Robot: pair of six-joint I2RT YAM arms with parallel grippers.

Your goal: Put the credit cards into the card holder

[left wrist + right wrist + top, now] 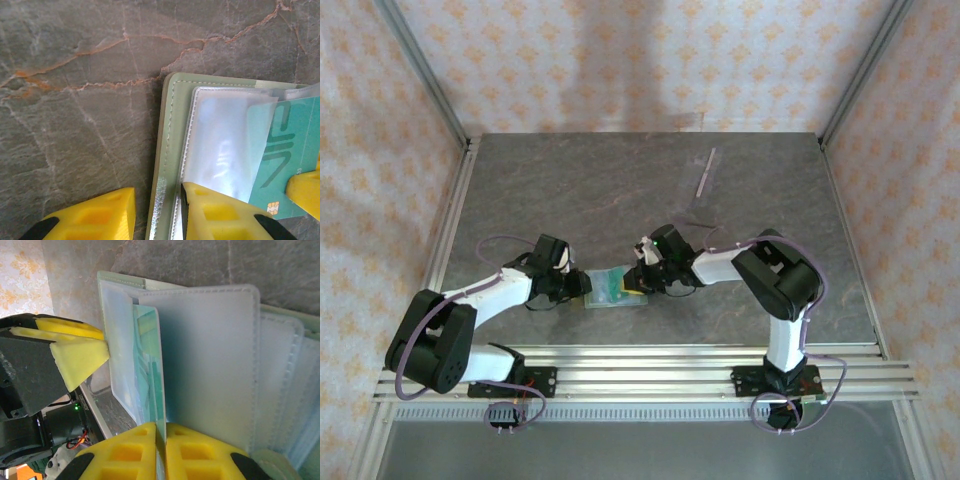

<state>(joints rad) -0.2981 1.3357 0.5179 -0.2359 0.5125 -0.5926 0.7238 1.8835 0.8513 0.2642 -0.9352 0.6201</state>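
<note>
From above, you see the card holder [610, 291] lying open on the surface [620, 190] between two low, bent arms. At your left wrist, the left end effector [157, 220] is spread, straddling the holder's edge; a teal credit card [292, 145] sits partly under a clear sleeve [225, 140]. At your right wrist, the right end effector [161, 450] pinches that card's edge.

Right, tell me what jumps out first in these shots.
A green wallet lies open by the near edge of the table, with both pincers on it. The right pincer is shut on a teal card, held edge-on at a clear sleeve of the wallet. The left pincer is open, one yellow finger resting on the wallet's sleeves.
</note>
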